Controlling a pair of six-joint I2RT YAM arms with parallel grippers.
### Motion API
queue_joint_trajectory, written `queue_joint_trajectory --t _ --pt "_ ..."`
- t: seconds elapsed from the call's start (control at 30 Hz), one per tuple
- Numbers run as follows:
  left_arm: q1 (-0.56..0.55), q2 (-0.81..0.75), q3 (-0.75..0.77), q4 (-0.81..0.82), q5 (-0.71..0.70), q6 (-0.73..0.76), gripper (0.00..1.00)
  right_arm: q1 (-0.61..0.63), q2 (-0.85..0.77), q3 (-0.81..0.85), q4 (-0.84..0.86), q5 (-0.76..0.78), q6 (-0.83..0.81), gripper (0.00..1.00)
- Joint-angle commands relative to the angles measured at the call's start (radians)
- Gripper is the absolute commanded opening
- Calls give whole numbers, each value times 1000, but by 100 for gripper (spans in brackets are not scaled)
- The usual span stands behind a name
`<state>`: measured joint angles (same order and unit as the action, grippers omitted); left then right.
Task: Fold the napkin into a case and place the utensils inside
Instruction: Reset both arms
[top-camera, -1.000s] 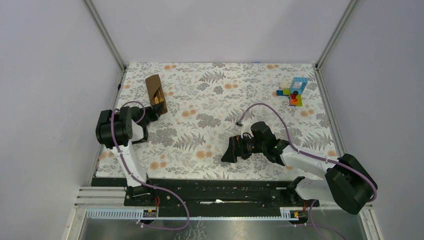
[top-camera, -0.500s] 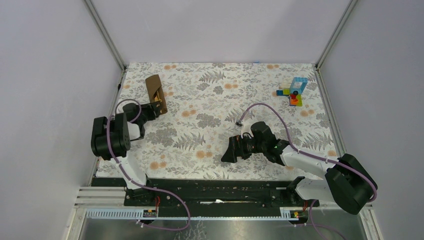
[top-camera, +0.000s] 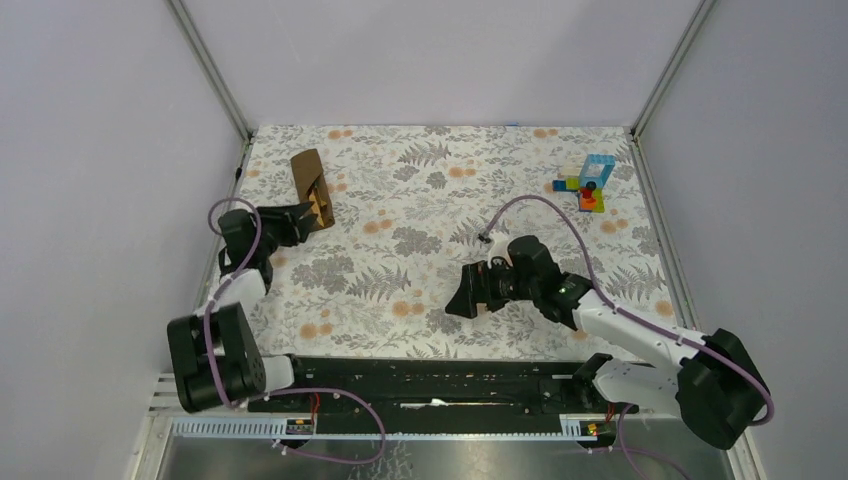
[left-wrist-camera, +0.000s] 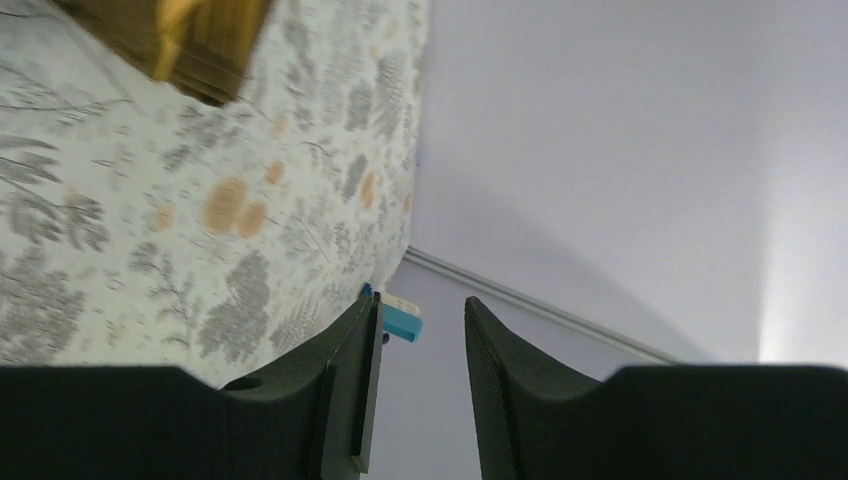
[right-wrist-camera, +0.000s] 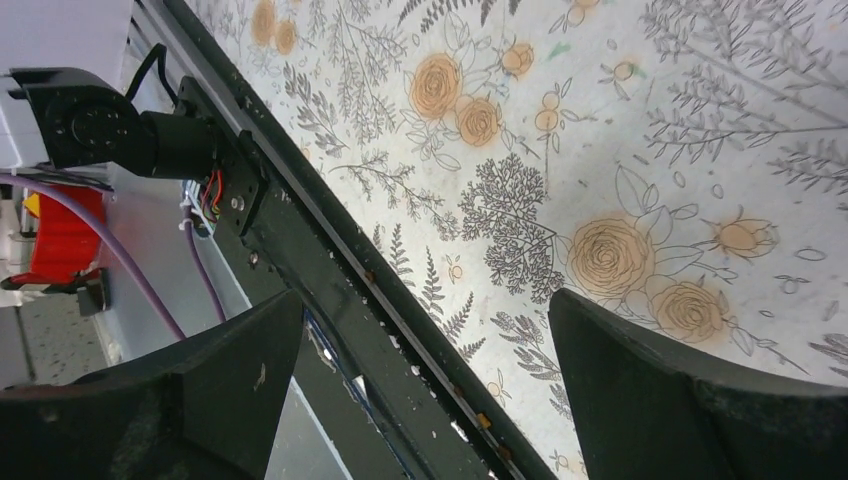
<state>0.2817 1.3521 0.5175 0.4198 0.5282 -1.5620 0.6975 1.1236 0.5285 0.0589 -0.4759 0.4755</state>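
Your left jaws stand slightly parted, empty, just beside the folded napkin (top-camera: 308, 180) holding the utensils (top-camera: 321, 207); your right jaws gape wide above the surface (top-camera: 420, 200).

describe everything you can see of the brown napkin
The napkin is plain matte brown cloth, folded into a narrow oblong case. It lies flat and slanted on the floral table covering, at the table's far left. Yellow-orange utensils show at its open near end; how many is unclear. The left gripper points toward that end, jaws apart, without touching it. Nothing else touches it.
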Motion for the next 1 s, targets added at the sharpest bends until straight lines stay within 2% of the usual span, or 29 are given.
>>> queue_joint_trajectory --t 0.0,0.1,0.2,0.27,0.33,0.37,0.4,0.43,0.53,0.7,0.8,0.97 --pt "7 -188 213 -320 59 283 41 -6 -82 145 -198 105 -50 100" --pt "-60 -253 524 -642 -15 605 42 -6 -146 308 -377 216 -96 100" --pt "-236 -291 830 -821 -163 892 44 -6 -185 509 -589 371 -163 100" --pt "-385 -286 976 -886 -263 1017 49 -6 -193 656 -700 521 -207 100" --pt "-501 -255 1101 -949 -321 1111 60 -7 -198 793 -778 664 -247 100" --pt "-547 -237 1158 -979 -342 1150 82 -6 -200 860 -802 726 -267 100" --pt "-591 -215 1205 -1005 -362 1188 97 -6 -203 923 -819 796 -288 100" --pt "-625 -195 1253 -1032 -377 1228 99 -7 -207 978 -831 840 -309 100" --pt "-681 -172 1337 -1067 -410 1320 99 -6 -211 1138 -842 912 -371 100" --pt "-686 -186 1401 -1065 -397 1401 99 -6 -213 1296 -841 985 -411 100" --pt "-685 -204 1401 -1053 -393 1426 99 -6 -224 1331 -837 1006 -416 100" --pt "-686 -240 1379 -1039 -390 1435 99 -6 -290 1256 -775 1044 -419 100"
